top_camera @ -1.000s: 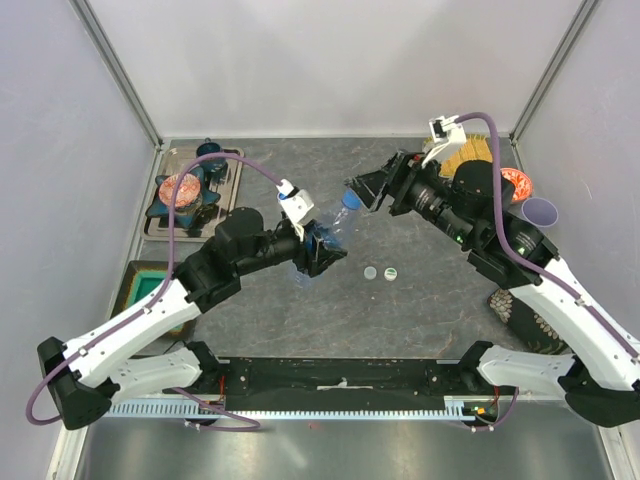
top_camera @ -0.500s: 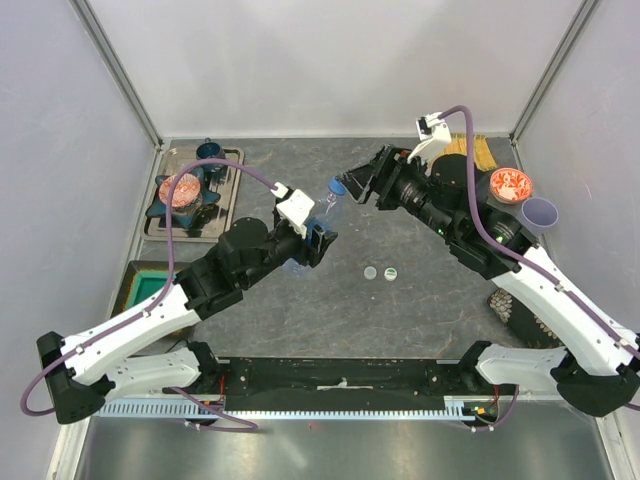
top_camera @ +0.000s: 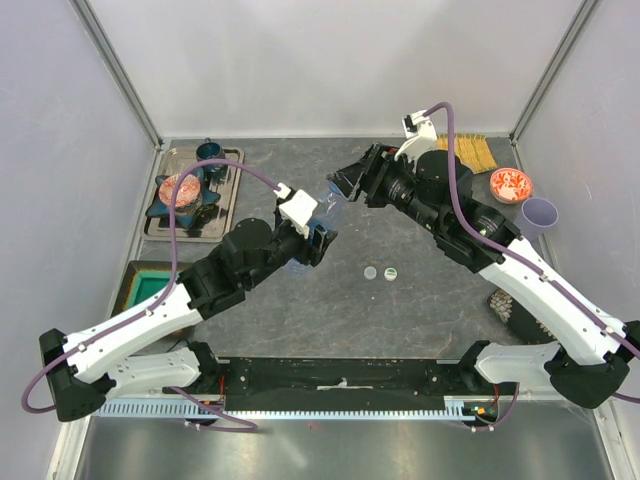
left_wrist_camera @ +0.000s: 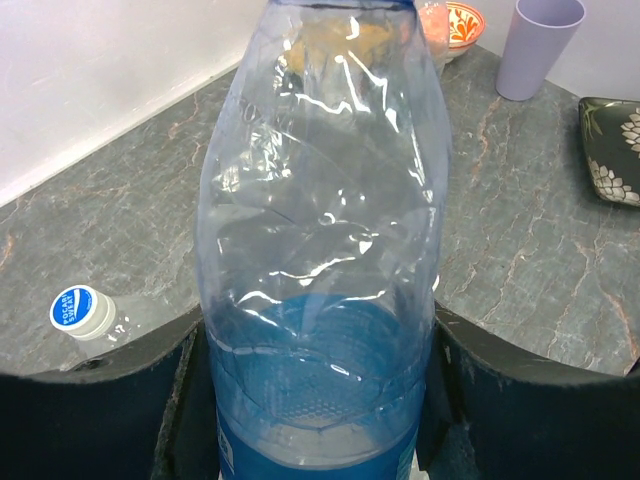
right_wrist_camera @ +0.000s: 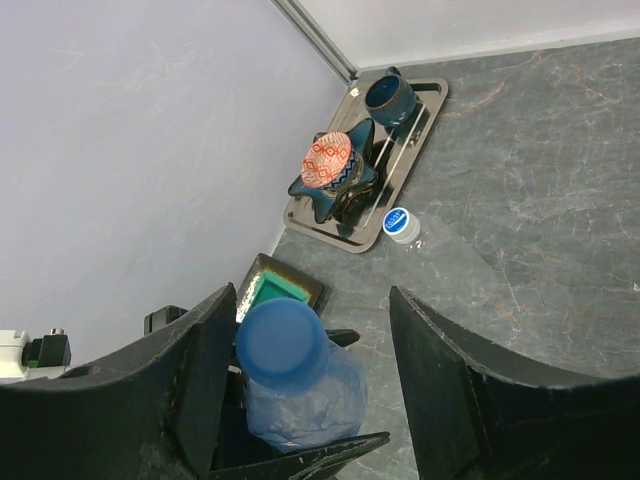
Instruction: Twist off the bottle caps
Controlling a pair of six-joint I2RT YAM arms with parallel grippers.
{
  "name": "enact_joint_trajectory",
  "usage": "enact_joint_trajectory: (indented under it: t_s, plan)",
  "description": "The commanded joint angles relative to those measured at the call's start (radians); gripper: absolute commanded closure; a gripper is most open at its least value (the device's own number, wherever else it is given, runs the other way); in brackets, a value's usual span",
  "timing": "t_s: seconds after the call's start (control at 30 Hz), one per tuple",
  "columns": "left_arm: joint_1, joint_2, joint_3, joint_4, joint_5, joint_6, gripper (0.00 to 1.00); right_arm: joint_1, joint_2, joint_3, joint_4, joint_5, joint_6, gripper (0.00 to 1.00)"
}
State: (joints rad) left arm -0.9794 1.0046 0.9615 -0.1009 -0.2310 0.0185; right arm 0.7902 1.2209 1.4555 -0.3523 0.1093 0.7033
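Left wrist view: the left hand (left_wrist_camera: 320, 395) is clamped on the lower body of the blue-labelled bottle (left_wrist_camera: 320, 230), whose clear upper walls are dented; right wrist view: the right hand (right_wrist_camera: 312, 310) has its fingers spread either side of that bottle's blue cap (right_wrist_camera: 283, 338), with a gap on the right; on the bench (right_wrist_camera: 560, 150) a capped bottle (right_wrist_camera: 402, 224) lies just beside a metal tray (right_wrist_camera: 425, 105); the tray carries a dark blue cup (right_wrist_camera: 388, 97) and a star-shaped dish (right_wrist_camera: 362, 178) holding a red patterned ball (right_wrist_camera: 328, 160); the lilac cup (left_wrist_camera: 540, 45) stands upright, its inside hidden.
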Motion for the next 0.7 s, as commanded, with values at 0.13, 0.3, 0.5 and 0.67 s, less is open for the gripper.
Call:
enact_joint_trajectory:
  t_s: [0.13,0.3,0.5,0.67]
  plan:
    - [-0.008,0.011,0.008,0.055,-0.022,0.032,0.66,0.01,0.0,0.006,0.045,-0.01,-0.011,0.41]
    - [-0.007,0.012,0.01,0.055,-0.021,0.028,0.66,0.01,0.0,-0.006,0.047,-0.017,-0.014,0.55]
    - [-0.008,0.006,0.013,0.056,-0.024,0.02,0.66,0.011,0.002,-0.02,0.047,-0.052,-0.027,0.79]
    - [-0.007,-0.02,0.017,0.053,0.025,0.006,0.66,0.011,0.011,-0.015,0.019,-0.146,-0.097,1.0]
